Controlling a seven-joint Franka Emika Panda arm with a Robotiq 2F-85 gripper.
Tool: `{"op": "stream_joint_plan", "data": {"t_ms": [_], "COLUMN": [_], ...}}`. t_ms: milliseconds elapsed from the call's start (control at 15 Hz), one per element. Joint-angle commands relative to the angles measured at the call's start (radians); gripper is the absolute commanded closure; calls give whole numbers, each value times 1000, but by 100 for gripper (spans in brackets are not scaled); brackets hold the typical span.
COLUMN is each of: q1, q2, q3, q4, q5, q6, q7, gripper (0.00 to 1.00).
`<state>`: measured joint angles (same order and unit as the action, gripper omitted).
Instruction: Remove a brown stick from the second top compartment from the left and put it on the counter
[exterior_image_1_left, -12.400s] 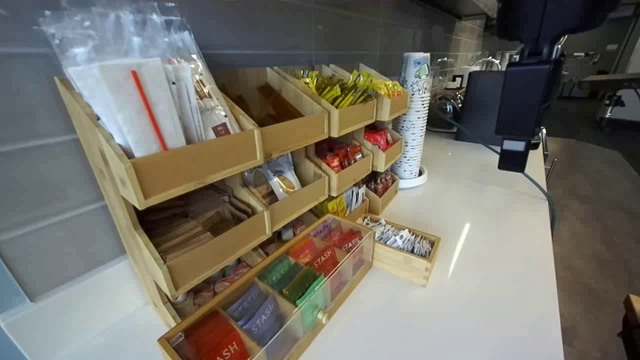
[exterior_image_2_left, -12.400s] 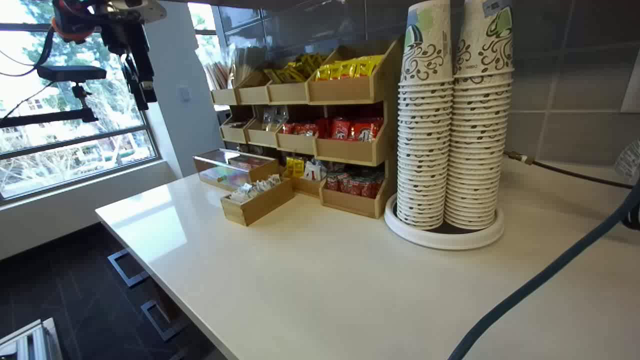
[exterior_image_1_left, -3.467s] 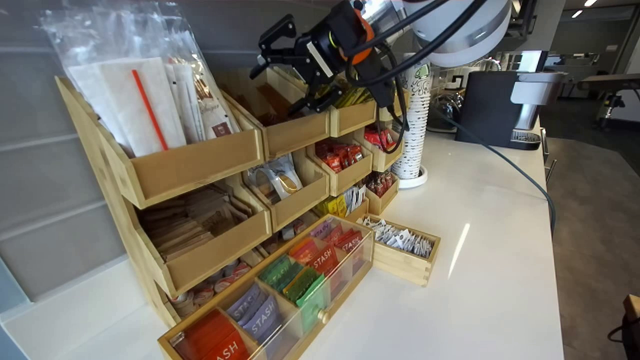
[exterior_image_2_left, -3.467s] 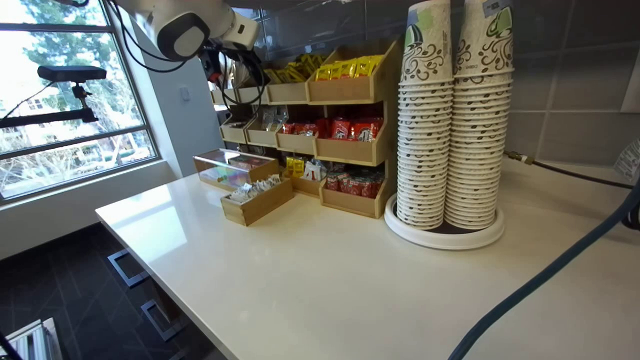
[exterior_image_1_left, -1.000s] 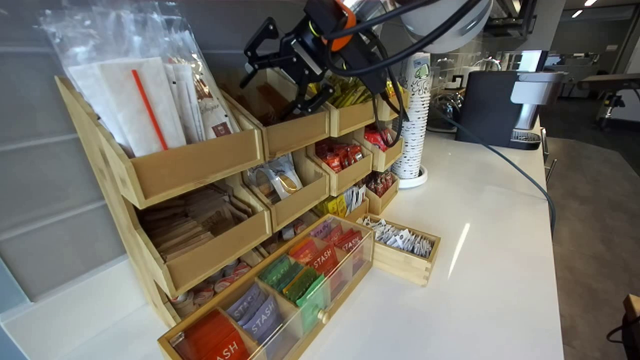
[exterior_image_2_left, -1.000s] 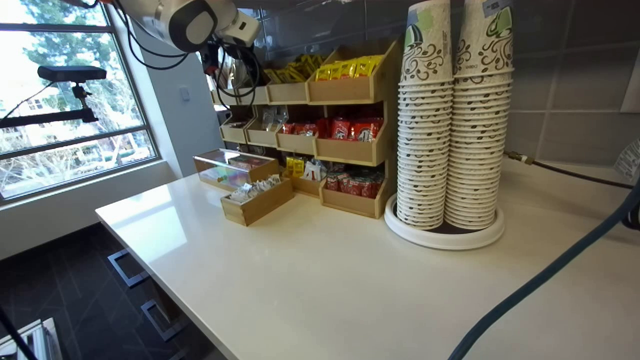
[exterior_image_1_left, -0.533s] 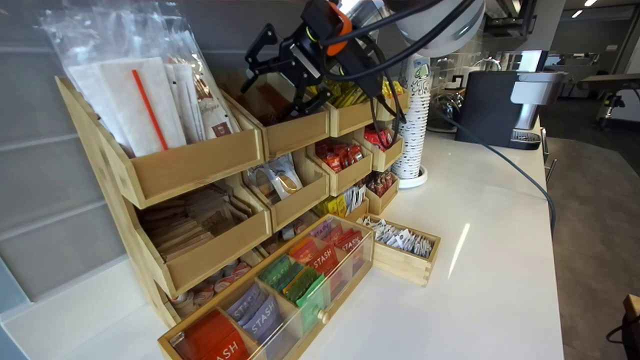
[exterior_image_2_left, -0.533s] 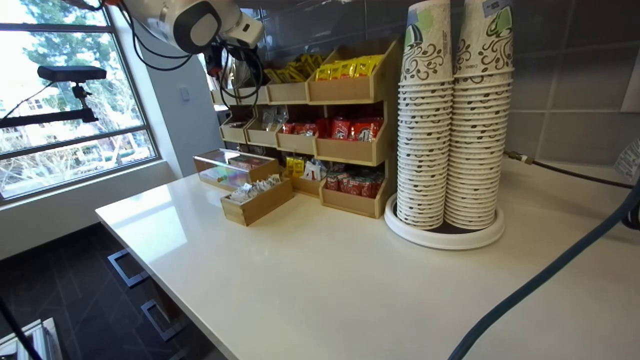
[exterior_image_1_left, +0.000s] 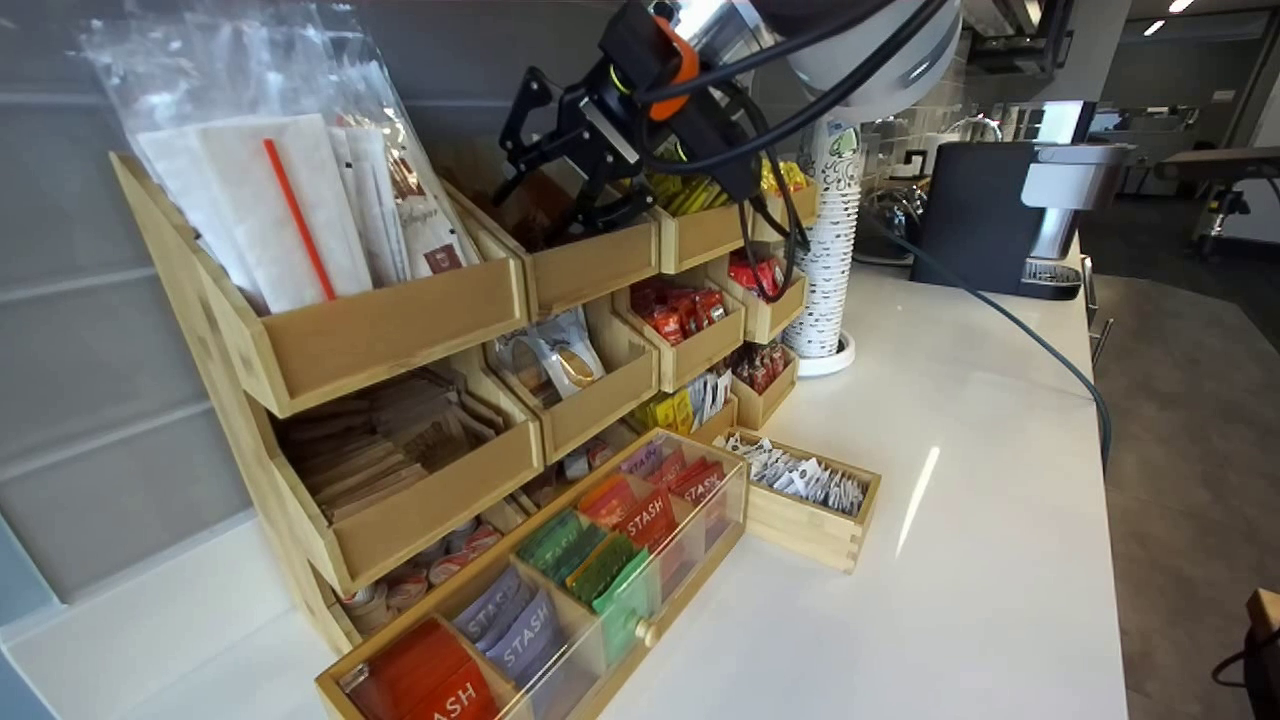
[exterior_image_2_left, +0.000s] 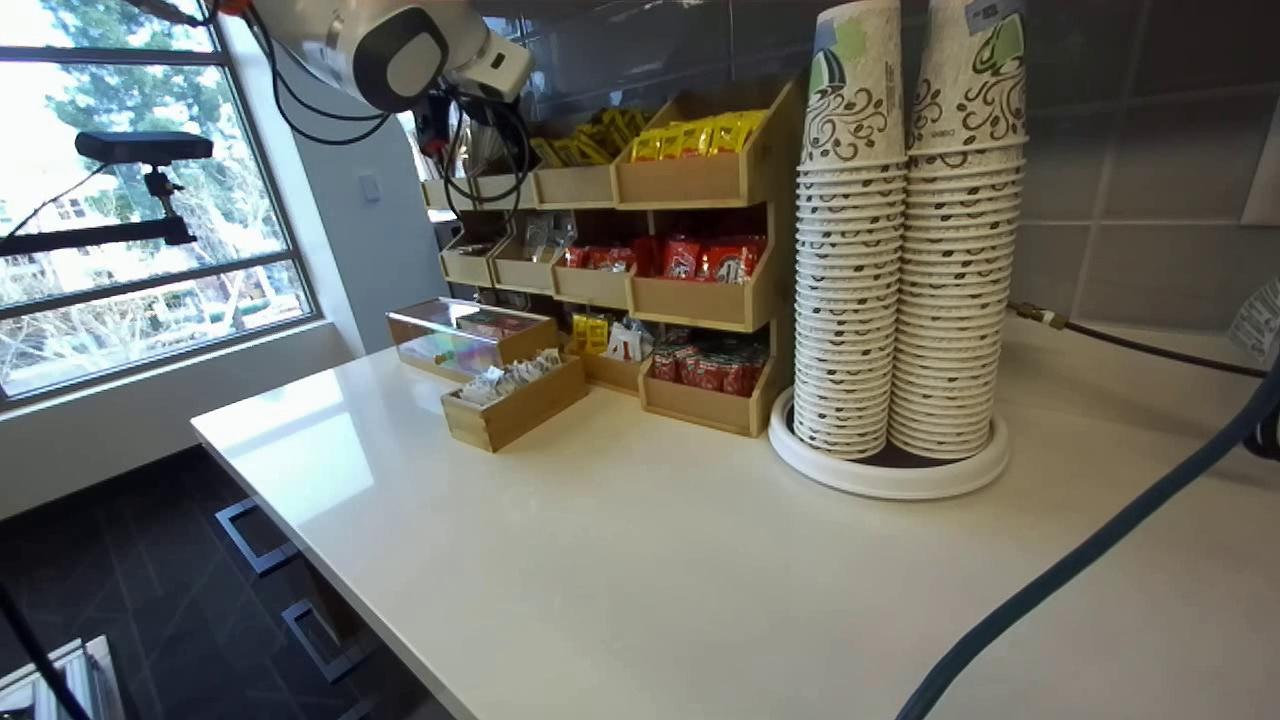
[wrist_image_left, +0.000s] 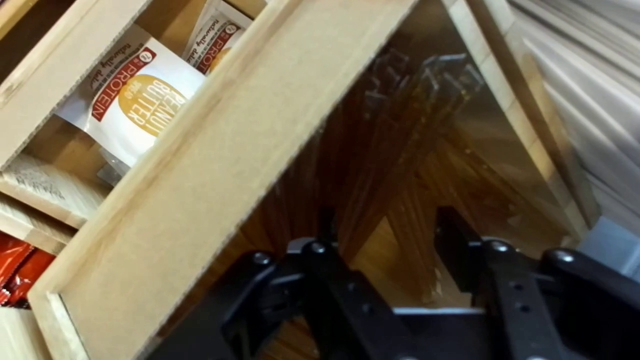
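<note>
In an exterior view, the Robotiq gripper (exterior_image_1_left: 532, 218) hangs tilted at the mouth of the second top compartment (exterior_image_1_left: 592, 268) of the pale wooden tiered rack (exterior_image_1_left: 215, 330), its fingers spread apart. Clear plastic packets (exterior_image_1_left: 250, 200) — one showing a thin red stick (exterior_image_1_left: 298, 220) — stand in the bin to its left (exterior_image_1_left: 400, 335), yellow packets (exterior_image_1_left: 690, 193) in the bin to its right (exterior_image_1_left: 708, 237). Before the rack, on the glossy white counter (exterior_image_1_left: 960, 620), are a clear-fronted box (exterior_image_1_left: 700, 582) of STASH packets (exterior_image_1_left: 527, 640) and a smaller wooden box (exterior_image_1_left: 800, 530) of white packets (exterior_image_1_left: 800, 475). In an exterior view, the white arm (exterior_image_2_left: 400, 58) stands before the rack's left end, and the fingers cannot be made out; two stacks of paper cups (exterior_image_2_left: 850, 300) rise from a round white tray (exterior_image_2_left: 890, 485) beside the rack. In the wrist view, thin brown sticks (wrist_image_left: 370, 165) lie bunched inside the compartment; the fingers (wrist_image_left: 457, 250) stand well apart, sticks and bare wood showing between them — whether either touches a stick cannot be told. Peanut butter protein packets (wrist_image_left: 145, 95) lie in the bin below (wrist_image_left: 60, 75).
</note>
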<state>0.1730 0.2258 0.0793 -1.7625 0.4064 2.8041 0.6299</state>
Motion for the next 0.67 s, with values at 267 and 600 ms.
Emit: {"op": "stream_joint_plan", "data": {"t_ms": [267,600], "q1": [-15,-18], "q2": [21,21], "q3": [14,13], "q4": [44,49], "q5": [20,22], "q6": [-29,-28], "q7": [18,21], "gripper": [58,72]}}
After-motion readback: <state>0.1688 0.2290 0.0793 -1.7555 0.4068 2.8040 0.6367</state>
